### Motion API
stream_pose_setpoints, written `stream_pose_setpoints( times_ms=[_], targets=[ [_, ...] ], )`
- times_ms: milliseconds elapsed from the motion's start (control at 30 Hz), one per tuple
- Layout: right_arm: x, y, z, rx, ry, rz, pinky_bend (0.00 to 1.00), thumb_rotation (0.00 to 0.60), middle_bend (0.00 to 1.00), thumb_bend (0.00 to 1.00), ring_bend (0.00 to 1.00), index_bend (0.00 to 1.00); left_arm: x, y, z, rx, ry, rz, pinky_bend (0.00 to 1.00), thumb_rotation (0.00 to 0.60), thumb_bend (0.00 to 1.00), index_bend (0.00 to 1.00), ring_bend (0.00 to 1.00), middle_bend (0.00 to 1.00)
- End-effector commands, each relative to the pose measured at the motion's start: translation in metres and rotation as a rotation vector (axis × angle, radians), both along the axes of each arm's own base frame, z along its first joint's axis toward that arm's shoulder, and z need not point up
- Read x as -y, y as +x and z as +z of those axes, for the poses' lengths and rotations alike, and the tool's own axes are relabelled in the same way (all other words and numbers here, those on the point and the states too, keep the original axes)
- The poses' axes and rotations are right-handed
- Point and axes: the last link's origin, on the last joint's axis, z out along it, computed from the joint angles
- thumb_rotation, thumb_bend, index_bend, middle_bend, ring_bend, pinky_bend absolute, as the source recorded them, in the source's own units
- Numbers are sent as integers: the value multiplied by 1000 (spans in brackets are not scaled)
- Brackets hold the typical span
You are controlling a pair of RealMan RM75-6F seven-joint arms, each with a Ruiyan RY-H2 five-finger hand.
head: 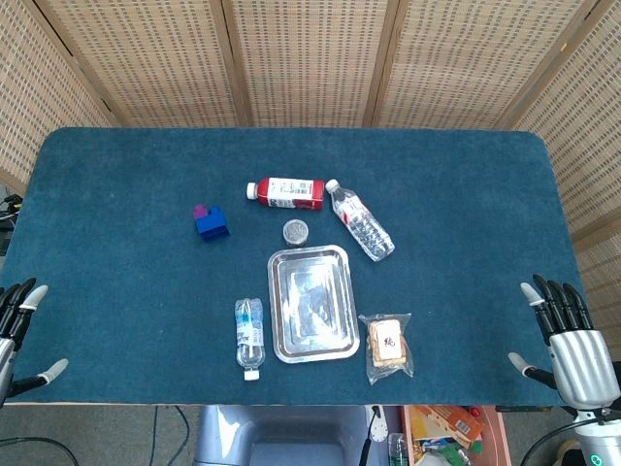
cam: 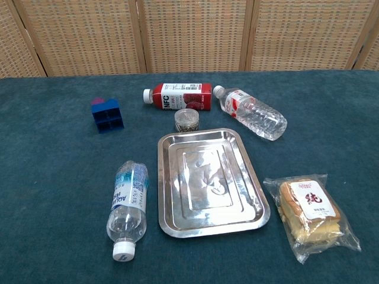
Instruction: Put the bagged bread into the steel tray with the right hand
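Note:
The bagged bread (head: 388, 346) (cam: 310, 211) lies flat in its clear wrapper on the blue table, just right of the steel tray (head: 311, 340) (cam: 207, 222). The tray is empty and sits near the table's front middle. My right hand (head: 569, 343) hovers open at the table's front right corner, well right of the bread, fingers spread and holding nothing. At the front left edge my left hand (head: 17, 330) is open too, only partly in the head view. Neither hand shows in the chest view.
A small water bottle (head: 249, 333) (cam: 128, 209) lies left of the tray. Behind the tray stand a small round jar (head: 296, 232) (cam: 188, 120), a lying red juice bottle (head: 287, 192) (cam: 178, 96) and a lying clear bottle (head: 359, 219) (cam: 251, 113). A blue block (head: 211, 222) (cam: 107, 114) sits at back left.

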Motion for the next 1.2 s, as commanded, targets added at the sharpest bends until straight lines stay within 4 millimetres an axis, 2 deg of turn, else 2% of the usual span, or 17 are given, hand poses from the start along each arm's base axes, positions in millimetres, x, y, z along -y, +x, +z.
stream_pose_setpoints(
  times_ms=[33, 133, 233, 400, 567, 733, 800, 1133, 1200],
  targets=[
    [0, 0, -1, -3, 3, -2, 0, 600, 0, 0, 0, 0, 0, 0, 0, 0, -2, 4, 0, 600, 0, 0, 0, 0],
    [0, 0, -3, -9, 17, -3, 0, 600, 0, 0, 0, 0, 0, -1, 0, 0, 1, 7, 0, 600, 0, 0, 0, 0],
    [4, 8, -17, -27, 128, 51, 0, 600, 0, 0, 0, 0, -1, -1, 0, -4, 5, 13, 0, 600, 0, 0, 0, 0],
    [14, 20, -44, -77, 419, 123, 0, 600, 0, 0, 0, 0, -5, -2, -1, -10, 8, 25, 0, 600, 0, 0, 0, 0],
    [30, 34, -68, -170, 567, 228, 0, 600, 0, 0, 0, 0, -10, -3, -4, -17, 5, 41, 0, 600, 0, 0, 0, 0],
    [47, 48, -92, -279, 617, 308, 0, 600, 0, 0, 0, 0, -14, -4, -8, -30, -5, 55, 0, 600, 0, 0, 0, 0],
    [57, 59, -112, -347, 650, 351, 0, 600, 0, 0, 0, 0, -16, -6, -10, -34, -8, 67, 0, 600, 0, 0, 0, 0],
    [77, 70, -146, -470, 680, 321, 3, 600, 2, 0, 0, 0, -22, -9, -10, -37, -12, 89, 0, 600, 0, 0, 0, 0],
    [83, 70, -155, -519, 667, 327, 32, 600, 44, 0, 18, 30, -24, -10, -10, -34, -12, 100, 0, 600, 0, 0, 0, 0]
  ],
)
